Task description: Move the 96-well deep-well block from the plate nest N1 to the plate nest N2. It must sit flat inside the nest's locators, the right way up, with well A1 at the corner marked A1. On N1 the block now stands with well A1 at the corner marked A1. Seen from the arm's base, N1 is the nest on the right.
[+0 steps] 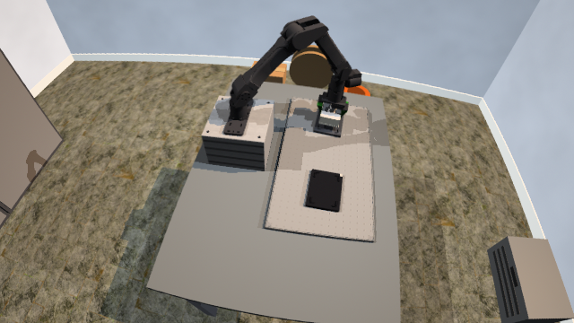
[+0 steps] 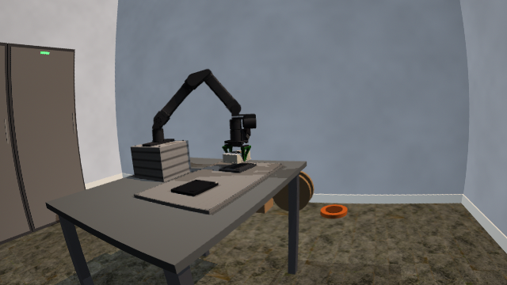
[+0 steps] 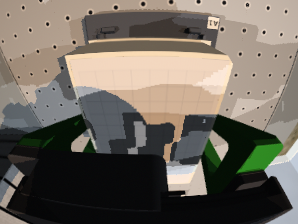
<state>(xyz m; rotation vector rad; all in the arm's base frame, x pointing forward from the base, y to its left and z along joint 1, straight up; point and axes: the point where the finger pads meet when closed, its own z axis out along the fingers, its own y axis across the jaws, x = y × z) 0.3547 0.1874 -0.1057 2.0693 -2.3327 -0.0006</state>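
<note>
The deep-well block [image 1: 329, 117] is cream-white and upright, and my gripper [image 1: 331, 111] is shut on it from above with its green-tipped fingers on two opposite sides. I hold it level, just above the far black nest N2 [image 1: 328, 127]. In the exterior view the block [image 2: 232, 157] hangs a little above N2 [image 2: 238, 167]. In the wrist view the block [image 3: 149, 96] fills the middle, with N2's dark frame [image 3: 149, 26] and its white corner mark [image 3: 213, 22] beyond it. Nest N1 [image 1: 324, 190] is a bare black plate nearer the table's front.
Both nests sit on a pale perforated baseplate [image 1: 323, 179]. The arm stands on a grey stacked riser [image 1: 238, 135] to the left. A wooden spool [image 1: 309, 67] and an orange ring [image 2: 333, 210] lie on the floor behind the table. A grey box [image 1: 529, 278] stands at the front right.
</note>
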